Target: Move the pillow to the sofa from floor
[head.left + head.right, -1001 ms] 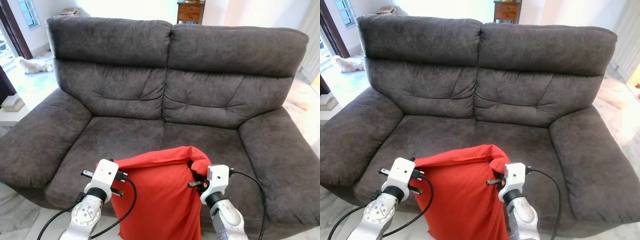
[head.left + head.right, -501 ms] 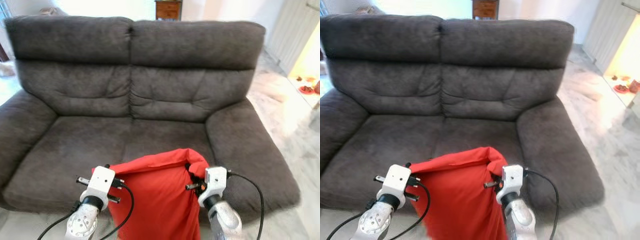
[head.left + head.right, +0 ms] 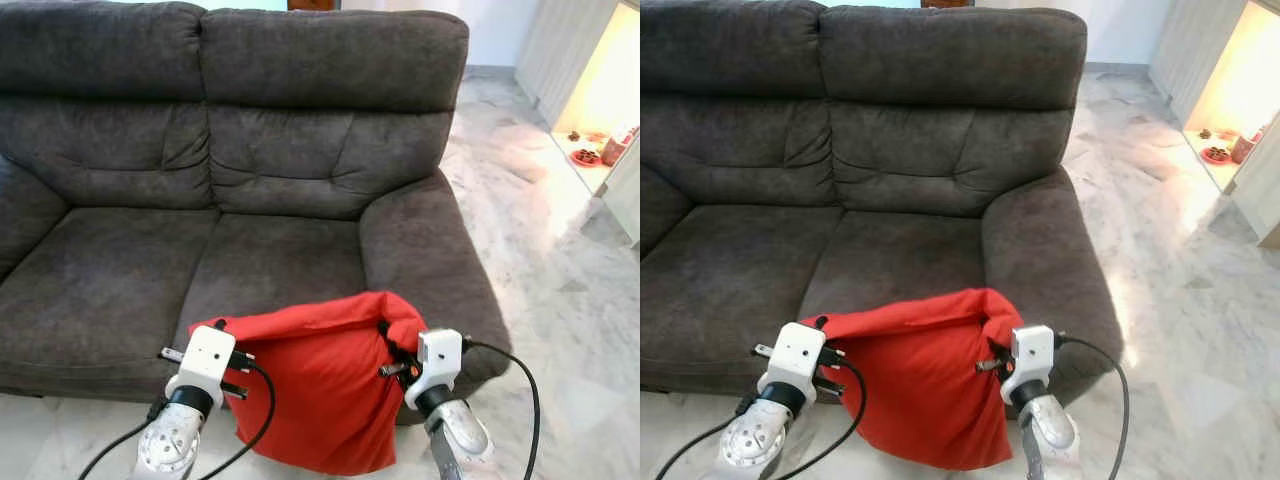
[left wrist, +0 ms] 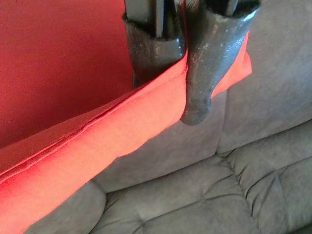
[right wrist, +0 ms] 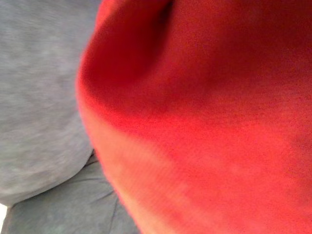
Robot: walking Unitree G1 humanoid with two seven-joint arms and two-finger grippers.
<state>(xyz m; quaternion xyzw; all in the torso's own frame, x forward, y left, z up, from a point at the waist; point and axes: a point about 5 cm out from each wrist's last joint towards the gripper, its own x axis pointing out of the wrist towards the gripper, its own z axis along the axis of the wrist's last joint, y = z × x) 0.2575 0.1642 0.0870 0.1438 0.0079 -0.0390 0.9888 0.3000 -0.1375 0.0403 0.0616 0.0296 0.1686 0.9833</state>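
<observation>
Two end effectors, left (image 4: 181, 68) right (image 3: 392, 352), pinch red pillow (image 3: 315, 385) top corners.

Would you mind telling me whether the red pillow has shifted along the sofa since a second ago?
Yes. The red pillow hung before the seam between the sofa's seat cushions; now it hangs before the right-hand cushion, nearer the right armrest.

place: home living room | evidence: grey sofa (image 3: 250, 180), marble floor (image 3: 570, 330)
</observation>
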